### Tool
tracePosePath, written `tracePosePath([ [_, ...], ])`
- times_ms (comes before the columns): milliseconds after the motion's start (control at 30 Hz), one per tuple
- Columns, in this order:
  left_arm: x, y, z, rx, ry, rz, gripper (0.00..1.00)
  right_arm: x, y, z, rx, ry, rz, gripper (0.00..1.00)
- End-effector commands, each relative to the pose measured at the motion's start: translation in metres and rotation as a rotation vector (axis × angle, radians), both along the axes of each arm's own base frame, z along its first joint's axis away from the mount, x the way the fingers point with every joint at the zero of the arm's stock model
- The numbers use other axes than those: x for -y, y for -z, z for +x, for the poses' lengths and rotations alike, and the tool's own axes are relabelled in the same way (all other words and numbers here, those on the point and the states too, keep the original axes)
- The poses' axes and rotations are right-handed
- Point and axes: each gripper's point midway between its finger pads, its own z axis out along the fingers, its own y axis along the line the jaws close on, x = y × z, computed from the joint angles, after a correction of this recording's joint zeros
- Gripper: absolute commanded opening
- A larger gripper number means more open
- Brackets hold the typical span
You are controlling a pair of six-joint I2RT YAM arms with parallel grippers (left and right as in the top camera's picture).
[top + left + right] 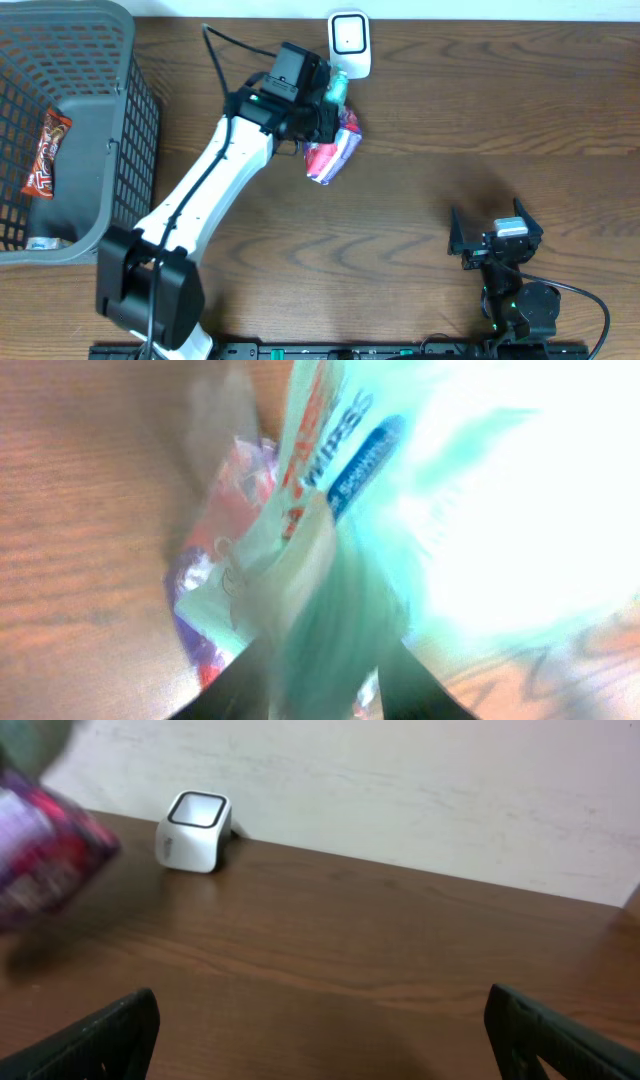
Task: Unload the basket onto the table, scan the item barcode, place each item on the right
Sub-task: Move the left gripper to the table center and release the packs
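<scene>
The left gripper (pixel 328 112) is far in the middle of the table (pixel 480 120), just in front of the scanner (pixel 349 40). In its wrist view the two dark fingers (pixel 235 685) stand on either side of the packet (pixel 300 530). This picture is very blurred, so I cannot tell if they press the packet or are loose around it. The packet is soft, with pink, purple, white and light green colours and blue print. From above it (pixel 333 150) hangs out of the gripper toward the near right side, and its green end points to the scanner. I cannot tell if it touches the table.

The scanner is a small white box with a dark-rimmed window, standing at the far edge of the table by the wall (pixel 420 790). The left arm (pixel 215 175) is white and reaches from the near left side up to this place.

The right gripper (pixel 497 237) is at the near right, well apart from the packet. Its fingers (pixel 110 1030) are spread wide and nothing is between them.

At the far left stands a grey basket (pixel 130 110) with a snack bar (pixel 45 150) inside.
</scene>
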Motion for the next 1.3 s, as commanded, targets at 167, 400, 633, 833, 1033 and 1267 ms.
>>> tracePosePath([
  [167, -0.037, -0.087, 0.005, 0.194, -0.067, -0.075, 0.21, 0.002, 0.0, 0.0, -0.001, 0.008, 0.014, 0.99],
  [400, -0.039, -0.066, -0.007, 0.109, -0.063, -0.041, 0.52, 0.002, 0.0, 0.0, 0.0, 0.008, 0.014, 0.99],
  [633, -0.062, -0.044, -0.004, 0.074, -0.138, 0.085, 0.76, 0.002, 0.0, 0.0, -0.001, 0.008, 0.014, 0.99],
  [833, -0.119, -0.085, 0.016, 0.218, -0.319, 0.166, 0.81, 0.002, 0.0, 0.0, -0.001, 0.008, 0.014, 0.99],
  [1033, -0.188, -0.155, 0.021, 0.39, -0.499, 0.115, 0.82, 0.002, 0.0, 0.0, -0.001, 0.008, 0.014, 0.99],
  [1267, -0.281, -0.191, 0.013, 0.493, -0.729, 0.131, 0.82, 0.002, 0.0, 0.0, -0.001, 0.008, 0.014, 0.99],
])
